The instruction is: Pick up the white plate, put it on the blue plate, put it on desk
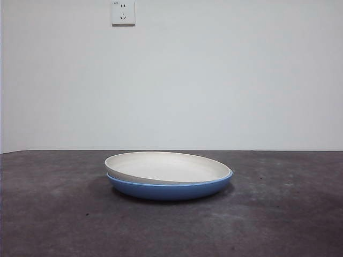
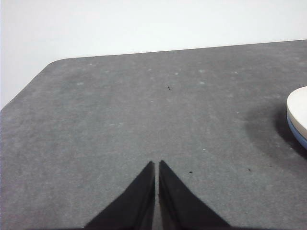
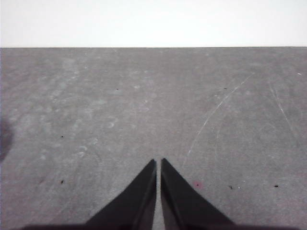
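The white plate (image 1: 167, 167) rests inside the blue plate (image 1: 170, 189), slightly tilted with its left rim raised, at the middle of the desk (image 1: 53, 214). The left wrist view shows the edge of the white plate (image 2: 298, 110) over a sliver of the blue plate (image 2: 298, 138), well apart from my left gripper (image 2: 157, 165), which is shut and empty above bare desk. My right gripper (image 3: 158, 163) is shut and empty over bare, scratched desk (image 3: 216, 105); no plate shows in its view. Neither arm shows in the front view.
A white wall with a power socket (image 1: 123, 12) stands behind the desk. The desk's far left corner is rounded (image 2: 57, 62). Its far edge runs along the wall (image 3: 153, 47).
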